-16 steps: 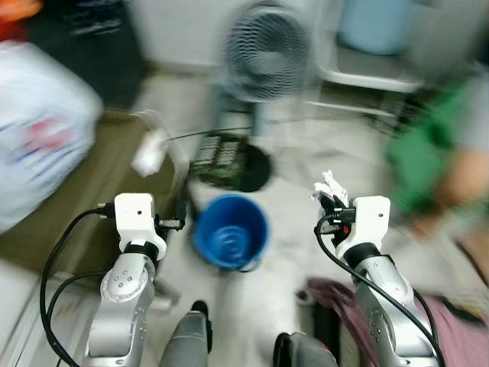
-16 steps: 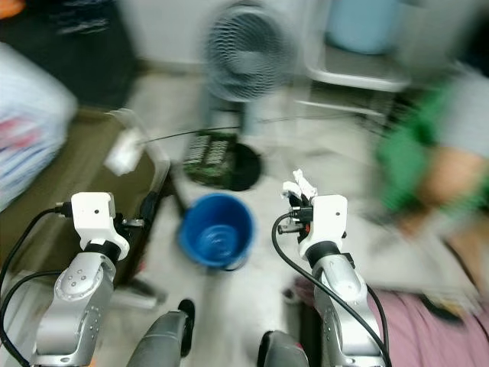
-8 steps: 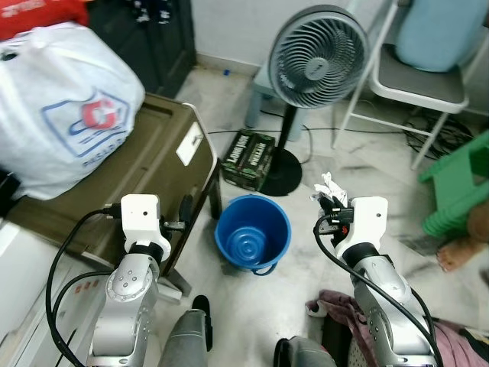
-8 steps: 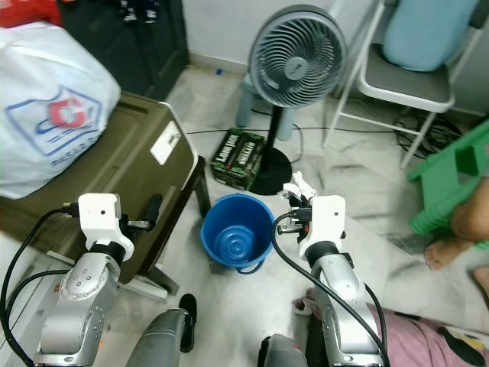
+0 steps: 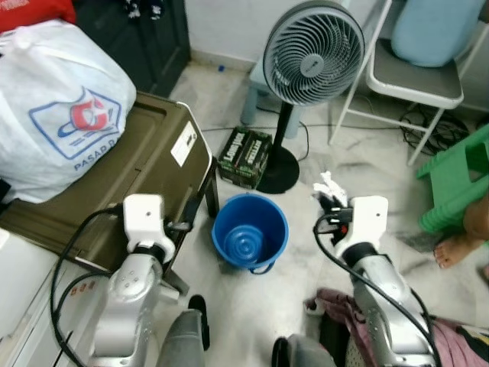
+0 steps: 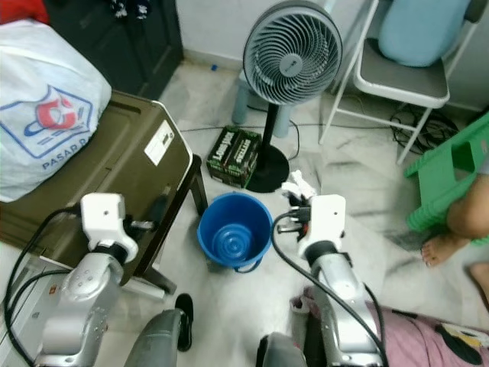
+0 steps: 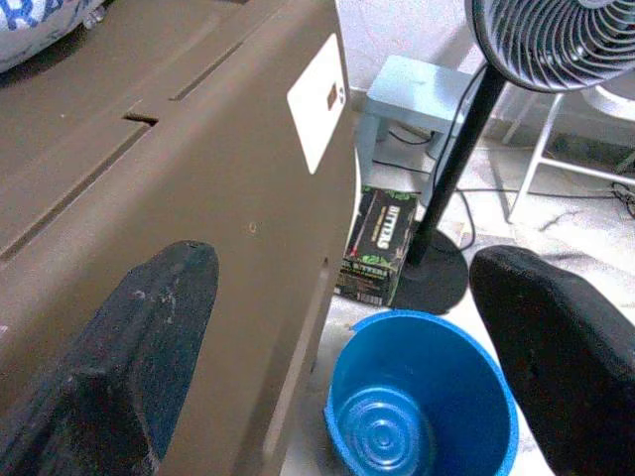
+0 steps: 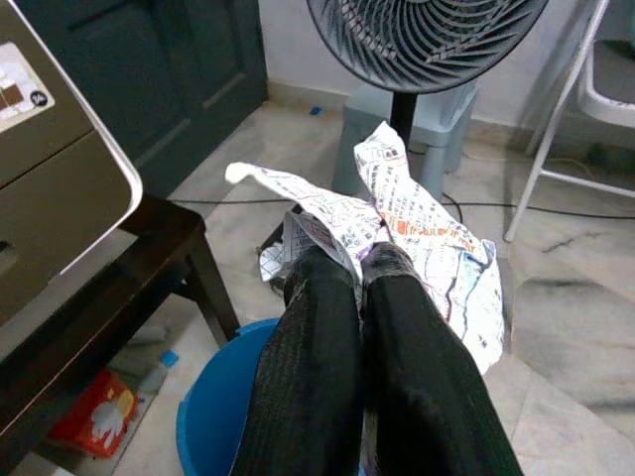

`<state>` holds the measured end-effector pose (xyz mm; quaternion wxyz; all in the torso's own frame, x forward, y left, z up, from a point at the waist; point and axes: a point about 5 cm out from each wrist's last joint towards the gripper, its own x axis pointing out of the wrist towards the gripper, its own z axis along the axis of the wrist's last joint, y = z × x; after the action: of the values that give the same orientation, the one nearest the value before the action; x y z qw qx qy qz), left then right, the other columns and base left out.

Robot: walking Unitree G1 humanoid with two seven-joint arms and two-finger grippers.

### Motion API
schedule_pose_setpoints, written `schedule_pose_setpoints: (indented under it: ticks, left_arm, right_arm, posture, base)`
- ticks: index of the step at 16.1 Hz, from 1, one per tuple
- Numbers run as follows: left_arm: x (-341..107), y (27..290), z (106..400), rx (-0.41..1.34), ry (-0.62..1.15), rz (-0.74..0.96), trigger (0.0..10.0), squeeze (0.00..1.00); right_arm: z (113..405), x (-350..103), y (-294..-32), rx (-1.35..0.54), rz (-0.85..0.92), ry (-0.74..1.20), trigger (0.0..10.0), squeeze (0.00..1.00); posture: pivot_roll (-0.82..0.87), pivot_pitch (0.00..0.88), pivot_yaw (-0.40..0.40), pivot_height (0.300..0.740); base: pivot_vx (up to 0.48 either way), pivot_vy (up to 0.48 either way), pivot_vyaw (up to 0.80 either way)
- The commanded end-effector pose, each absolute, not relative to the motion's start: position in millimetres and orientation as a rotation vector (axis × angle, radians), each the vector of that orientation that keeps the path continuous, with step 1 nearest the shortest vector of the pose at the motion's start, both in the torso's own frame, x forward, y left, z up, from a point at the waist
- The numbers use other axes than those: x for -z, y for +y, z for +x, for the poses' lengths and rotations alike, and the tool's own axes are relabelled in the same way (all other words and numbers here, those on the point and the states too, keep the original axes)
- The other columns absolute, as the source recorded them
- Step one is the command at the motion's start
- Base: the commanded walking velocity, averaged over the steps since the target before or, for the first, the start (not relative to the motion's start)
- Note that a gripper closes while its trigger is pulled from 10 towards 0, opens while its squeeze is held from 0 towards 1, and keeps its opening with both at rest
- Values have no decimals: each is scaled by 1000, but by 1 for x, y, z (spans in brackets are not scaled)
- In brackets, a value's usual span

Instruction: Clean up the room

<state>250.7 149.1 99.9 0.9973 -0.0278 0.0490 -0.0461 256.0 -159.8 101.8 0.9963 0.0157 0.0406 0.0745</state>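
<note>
Brown storage box (image 5: 145,176): sits on a dark low stand at the robot's left, carrying a large white plastic bag (image 5: 61,107) with a red and blue print.

Standing fan (image 5: 313,53): grey, upright on the marble floor (image 5: 367,164), straight ahead; its round base lies just beyond the bucket. A dark carton (image 5: 244,157) lies on the floor just beside that base.

Chair (image 5: 416,73): white-framed, far right, with a pale blue cushion (image 5: 435,30) on its seat. A green stool (image 5: 458,183) stands nearer, with a person's bare foot (image 5: 458,248) beside it.

Blue bucket (image 5: 250,233): open-topped, upright on the floor between the two arms, near the corner of the box.

Left arm: raised and bent forward, its white wrist housing beside the box edge. Left tool (image 7: 337,367): fingers (image 7: 149,337) spread wide apart, holding nothing, pointing forward and slightly down along the box's edge.

Right arm: raised likewise, to the right of the bucket. Right tool (image 8: 359,273): fingers (image 8: 317,357) pressed together, pinching a crumpled piece of printed paper (image 8: 417,233), held in the air just to the right of the bucket's rim.

Pink cloth (image 5: 344,306): heaped on the floor under the right arm.
</note>
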Motion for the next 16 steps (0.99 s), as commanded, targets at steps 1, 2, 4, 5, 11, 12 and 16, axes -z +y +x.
schedule_pose_setpoints:
  ticks: [1,2,4,5,11,12,16]
  left_arm:
    - [-102,149,249,95,86,-57,10000,0]
    - [-102,149,249,96,86,-58,10000,0]
    - [-102,148,249,99,85,-60,10000,0]
    - [-103,148,249,100,84,-60,10000,0]
    - [-103,146,250,105,80,-63,10000,0]
    - [-103,146,250,106,79,-63,10000,0]
    - [-103,145,251,109,77,-63,10000,0]
  right_arm:
    - [253,-97,-163,-133,33,98,10000,0]
    - [253,-97,-163,-133,34,98,10000,0]
    - [254,-97,-164,-134,34,98,10000,0]
    - [254,-97,-163,-134,34,98,10000,0]
    - [255,-97,-163,-137,36,98,10000,0]
    - [255,-97,-162,-137,36,97,10000,0]
    - [255,-97,-163,-134,33,98,10000,0]
  posture:
    - [-29,210,-38,740]
    - [-29,210,-38,740]
    - [-28,208,-38,740]
    - [-28,208,-38,740]
    - [-28,205,-38,740]
    - [-28,205,-38,740]
    - [-28,202,-38,740]
  base:
    - [0,0,0]
    - [0,0,0]
    - [0,0,0]
    - [0,0,0]
    - [91,0,0]
    - [289,0,0]
    - [295,0,0]
